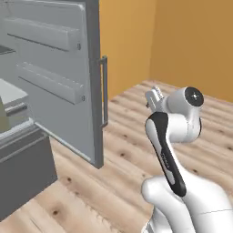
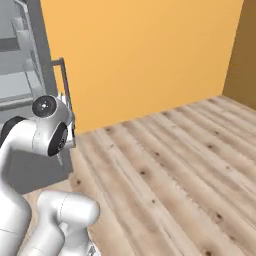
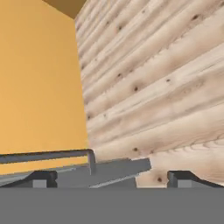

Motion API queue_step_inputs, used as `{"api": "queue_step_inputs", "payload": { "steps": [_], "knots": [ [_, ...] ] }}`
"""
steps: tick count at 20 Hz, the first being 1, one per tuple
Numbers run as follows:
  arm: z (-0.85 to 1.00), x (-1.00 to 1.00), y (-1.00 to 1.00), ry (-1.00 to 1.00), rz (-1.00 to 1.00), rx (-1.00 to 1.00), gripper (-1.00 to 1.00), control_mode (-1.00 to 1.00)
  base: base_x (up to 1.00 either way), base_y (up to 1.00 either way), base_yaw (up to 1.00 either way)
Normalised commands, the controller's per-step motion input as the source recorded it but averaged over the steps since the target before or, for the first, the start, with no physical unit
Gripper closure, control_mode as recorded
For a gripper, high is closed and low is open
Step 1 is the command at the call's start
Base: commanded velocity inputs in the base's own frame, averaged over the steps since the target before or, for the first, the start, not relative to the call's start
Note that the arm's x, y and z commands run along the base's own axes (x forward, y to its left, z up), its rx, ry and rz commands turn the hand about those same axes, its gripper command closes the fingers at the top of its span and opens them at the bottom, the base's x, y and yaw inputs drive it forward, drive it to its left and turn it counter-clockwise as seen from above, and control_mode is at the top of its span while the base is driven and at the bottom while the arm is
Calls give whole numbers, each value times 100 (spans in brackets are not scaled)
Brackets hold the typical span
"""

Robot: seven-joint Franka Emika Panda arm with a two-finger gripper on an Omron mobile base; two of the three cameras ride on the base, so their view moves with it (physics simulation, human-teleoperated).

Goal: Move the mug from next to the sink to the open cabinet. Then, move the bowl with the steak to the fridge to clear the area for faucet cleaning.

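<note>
The fridge (image 1: 13, 136) stands open at the left, its grey door (image 1: 54, 68) swung out toward me with two long door bins (image 1: 50, 82). In the right base view the fridge (image 2: 25, 75) sits at the far left behind my arm. My gripper (image 3: 113, 179) is open with nothing held between its fingertips (image 3: 41, 178); past them lie the door's edge (image 3: 118, 168) and its bar handle (image 3: 43, 156). The hand (image 1: 154, 96) is folded back close to the arm, right of the door. The mug, bowl, steak, sink, cabinet and faucet are out of view.
The door's bar handle (image 1: 104, 91) juts toward the arm. Orange walls (image 2: 140, 55) close off the corner behind. Pale wooden floor (image 2: 175, 170) spreads out to the right. A dark grey lower drawer front (image 1: 22, 177) sits under the fridge opening.
</note>
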Motion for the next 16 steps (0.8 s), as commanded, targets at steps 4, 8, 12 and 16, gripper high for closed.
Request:
{"api": "queue_step_inputs", "payload": {
  "steps": [4, 8, 12, 16],
  "knots": [
    [0, 0, 0, 0, 0, 0, -100, 100, 0, -75, -87],
    [0, 0, 0, 0, 0, 0, -100, 100, 0, -56, -94],
    [0, 0, 0, 0, 0, 0, -100, 100, 5, -54, -93],
    [0, 0, 0, 0, 0, 0, -100, 100, 23, -38, -92]
  ]
}}
